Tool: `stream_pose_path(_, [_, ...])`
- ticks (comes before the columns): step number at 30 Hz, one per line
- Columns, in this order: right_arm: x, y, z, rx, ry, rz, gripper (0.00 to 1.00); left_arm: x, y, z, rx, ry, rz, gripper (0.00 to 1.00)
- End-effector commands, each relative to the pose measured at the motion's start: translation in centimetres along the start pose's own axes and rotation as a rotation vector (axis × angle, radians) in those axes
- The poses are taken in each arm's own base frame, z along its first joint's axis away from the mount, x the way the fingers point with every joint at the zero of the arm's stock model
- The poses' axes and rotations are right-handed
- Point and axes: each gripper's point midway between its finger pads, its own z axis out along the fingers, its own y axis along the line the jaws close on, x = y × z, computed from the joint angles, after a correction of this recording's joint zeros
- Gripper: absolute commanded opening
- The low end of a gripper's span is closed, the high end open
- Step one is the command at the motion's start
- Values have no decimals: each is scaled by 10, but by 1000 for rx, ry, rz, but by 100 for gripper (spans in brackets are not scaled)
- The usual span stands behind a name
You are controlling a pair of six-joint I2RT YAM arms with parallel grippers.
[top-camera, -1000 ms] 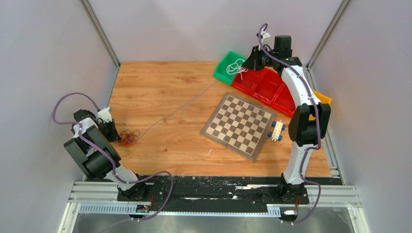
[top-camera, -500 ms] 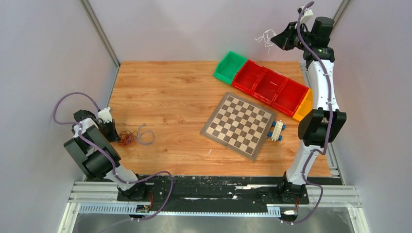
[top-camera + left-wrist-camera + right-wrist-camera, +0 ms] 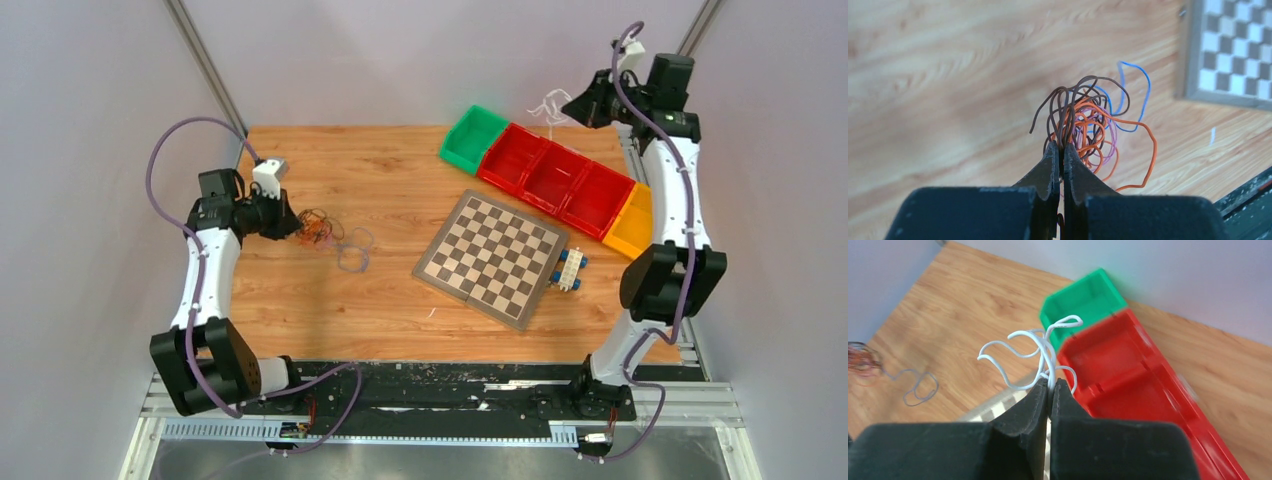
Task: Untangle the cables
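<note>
My left gripper [image 3: 296, 226] [image 3: 1062, 146] is shut on the tangle of thin orange, brown and purple wires [image 3: 318, 227] [image 3: 1088, 125] and holds it well above the wooden table at the left. A thin blue-purple wire [image 3: 354, 250] trails from the tangle and lies looped on the table; it also shows in the right wrist view [image 3: 919, 388]. My right gripper [image 3: 568, 107] [image 3: 1050, 382] is raised high at the back right, above the bins, and is shut on a white wire [image 3: 549, 105] [image 3: 1040, 347] that curls free of the tangle.
A green bin [image 3: 462, 146], several red bins [image 3: 590, 200] and an orange bin [image 3: 630, 238] stand in a row at the back right. A chessboard [image 3: 492, 258] lies in the middle right, with a small blue and white block [image 3: 569, 270] beside it.
My left arm has swung up and forward with the tangle, moving it toward the table's middle left. The loose wire loop moved with it. My right gripper has risen with the white wire.
</note>
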Motion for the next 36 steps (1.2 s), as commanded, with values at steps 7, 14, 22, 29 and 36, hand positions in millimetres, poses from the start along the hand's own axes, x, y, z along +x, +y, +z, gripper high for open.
stream_pose_path(7, [102, -120, -173, 511, 304, 11, 0, -64, -53, 3, 126, -147, -4, 0])
stream_pose_path(14, [162, -175, -206, 694, 521, 13, 0, -51, -51, 17, 134, -118, -39, 0])
stream_pose_path(22, [191, -205, -193, 701, 601, 85, 48, -48, -52, 16, 130, -123, -34, 0])
stream_pose_path(29, [122, -112, -125, 326, 408, 39, 85, -47, -55, 14, 149, -101, -41, 0])
stream_pose_path(36, [107, 61, 0, -227, 316, -43, 100, -39, -61, 12, 180, -69, -59, 0])
